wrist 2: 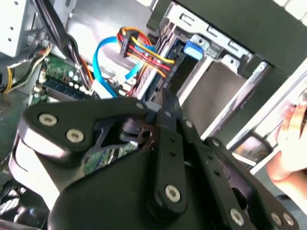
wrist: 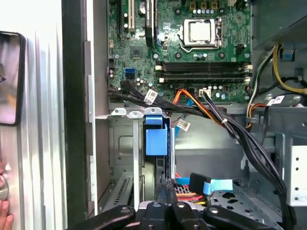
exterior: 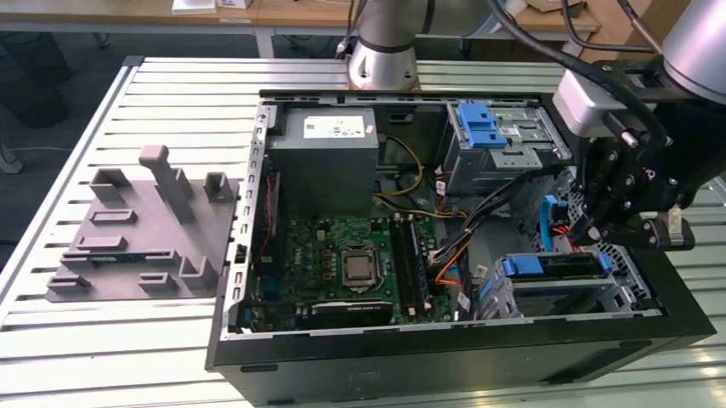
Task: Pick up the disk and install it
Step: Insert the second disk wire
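My gripper [exterior: 621, 223] hung at the case's [exterior: 454, 365] three o'clock, above the disk [wrist: 156, 136] seated in its bay; fingers shut. Installing seemed nearly finished.

The disk [exterior: 553, 267], blue-railed, sits slotted in the drive cage at the exterior view's right.

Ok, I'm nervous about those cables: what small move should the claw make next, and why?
Probably a short, slow press along the bay. In the first wrist view the claw sits right at the disk, which stands in the bay's slot, with cables running close beside it. Whether it is fully seated I cannot tell.
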`<state>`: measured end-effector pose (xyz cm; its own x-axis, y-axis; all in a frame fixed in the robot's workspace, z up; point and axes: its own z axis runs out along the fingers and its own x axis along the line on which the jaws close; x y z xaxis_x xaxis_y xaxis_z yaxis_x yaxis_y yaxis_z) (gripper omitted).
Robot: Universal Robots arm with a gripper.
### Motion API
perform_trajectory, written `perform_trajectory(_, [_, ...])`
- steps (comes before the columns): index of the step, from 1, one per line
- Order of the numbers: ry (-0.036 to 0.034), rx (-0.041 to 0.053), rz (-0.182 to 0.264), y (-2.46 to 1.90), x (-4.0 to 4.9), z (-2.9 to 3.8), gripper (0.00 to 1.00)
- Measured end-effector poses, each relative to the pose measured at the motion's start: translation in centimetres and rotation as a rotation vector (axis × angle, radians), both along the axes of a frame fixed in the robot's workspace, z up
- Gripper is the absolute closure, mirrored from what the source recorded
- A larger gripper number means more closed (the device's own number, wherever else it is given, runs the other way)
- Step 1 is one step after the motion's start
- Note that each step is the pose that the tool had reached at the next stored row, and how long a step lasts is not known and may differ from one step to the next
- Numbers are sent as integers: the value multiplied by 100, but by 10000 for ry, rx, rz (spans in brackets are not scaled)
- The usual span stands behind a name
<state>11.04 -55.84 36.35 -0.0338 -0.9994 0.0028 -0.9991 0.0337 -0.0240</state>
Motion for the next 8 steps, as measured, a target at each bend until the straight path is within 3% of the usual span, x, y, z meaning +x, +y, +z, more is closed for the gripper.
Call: perform_trajectory(8, [-17, 1, 0, 0, -115, 11, 89])
